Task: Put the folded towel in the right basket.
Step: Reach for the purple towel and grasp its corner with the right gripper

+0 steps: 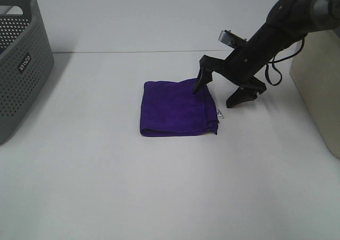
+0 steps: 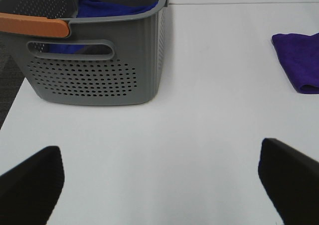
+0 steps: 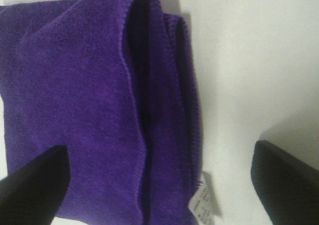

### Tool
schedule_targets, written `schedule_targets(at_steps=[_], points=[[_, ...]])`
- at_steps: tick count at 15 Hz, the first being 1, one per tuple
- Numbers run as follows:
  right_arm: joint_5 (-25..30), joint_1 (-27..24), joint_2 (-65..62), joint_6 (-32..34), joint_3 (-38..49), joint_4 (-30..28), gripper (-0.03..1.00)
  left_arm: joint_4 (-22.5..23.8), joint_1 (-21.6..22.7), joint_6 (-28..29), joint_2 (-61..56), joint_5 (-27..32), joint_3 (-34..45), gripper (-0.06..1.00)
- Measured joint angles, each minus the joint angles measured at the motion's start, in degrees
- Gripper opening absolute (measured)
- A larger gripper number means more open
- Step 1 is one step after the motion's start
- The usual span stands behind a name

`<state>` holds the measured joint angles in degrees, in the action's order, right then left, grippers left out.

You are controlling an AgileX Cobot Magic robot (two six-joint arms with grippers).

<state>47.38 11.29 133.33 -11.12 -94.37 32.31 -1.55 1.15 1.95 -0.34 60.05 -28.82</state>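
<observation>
The folded purple towel (image 1: 178, 108) lies flat on the white table, near the middle. My right gripper (image 1: 220, 91) is open and hangs low over the towel's right edge, one finger over the towel and the other over bare table to its right. In the right wrist view the towel (image 3: 84, 100) fills the left part of the frame, its folded edge and a small white tag (image 3: 204, 202) lying between the open fingers of the gripper (image 3: 159, 190). The right basket (image 1: 320, 86) is beige, at the right edge. My left gripper (image 2: 159, 185) is open and empty above bare table.
A grey perforated basket (image 1: 21, 65) stands at the far left. In the left wrist view this basket (image 2: 94, 70) holds purple cloth (image 2: 114, 7) and has an orange bar (image 2: 32, 25) across its rim. The towel (image 2: 299, 60) shows far off.
</observation>
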Motion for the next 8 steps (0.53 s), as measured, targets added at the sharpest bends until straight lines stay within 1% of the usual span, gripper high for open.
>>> schedule_targets(at_steps=[3,4,5,6,7,8], points=[[-0.69,4.53,1.72,1.89,-1.03,2.75,0.93,0.0,0.0,0.0,0.0,0.0,0.0,0.99],[-1.49,6.47,2.75,2.41,-1.55,4.07,0.91,0.0,0.0,0.0,0.0,0.0,0.0,0.99],[-3.04,8.37,3.5,3.15,-1.89,5.1,0.87,0.0,0.0,0.0,0.0,0.0,0.0,0.99],[-5.27,10.08,4.07,3.38,-1.89,5.79,0.81,0.0,0.0,0.0,0.0,0.0,0.0,0.99],[-8.31,11.86,4.53,4.3,-1.89,6.3,0.71,0.0,0.0,0.0,0.0,0.0,0.0,0.99],[-11.06,13.46,5.1,5.1,-1.89,6.59,0.54,0.0,0.0,0.0,0.0,0.0,0.0,0.99]])
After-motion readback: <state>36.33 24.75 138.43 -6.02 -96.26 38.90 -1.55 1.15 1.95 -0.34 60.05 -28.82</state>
